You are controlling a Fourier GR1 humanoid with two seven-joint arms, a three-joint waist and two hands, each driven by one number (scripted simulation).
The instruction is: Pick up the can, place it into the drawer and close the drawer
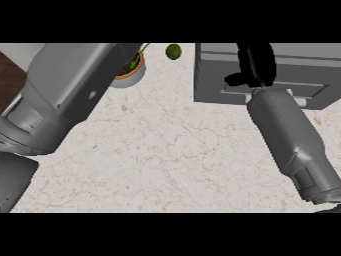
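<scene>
The grey drawer unit [313, 75] stands at the counter's back right, its front panel facing me. My right hand [256, 62] lies flat against that front near its left side, fingers straight and pointing away, thumb out to the left. No gap shows between the drawer front and the unit's body. The can shows nowhere in the head view. My left forearm [62, 95] rises large along the left side and runs out past the top; its hand is out of sight.
A potted plant [131, 70] with green leaves stands at the back, partly hidden behind my left forearm. The marbled counter top [173, 150] spreads between my two arms. Dark floor shows beyond the counter's left edge.
</scene>
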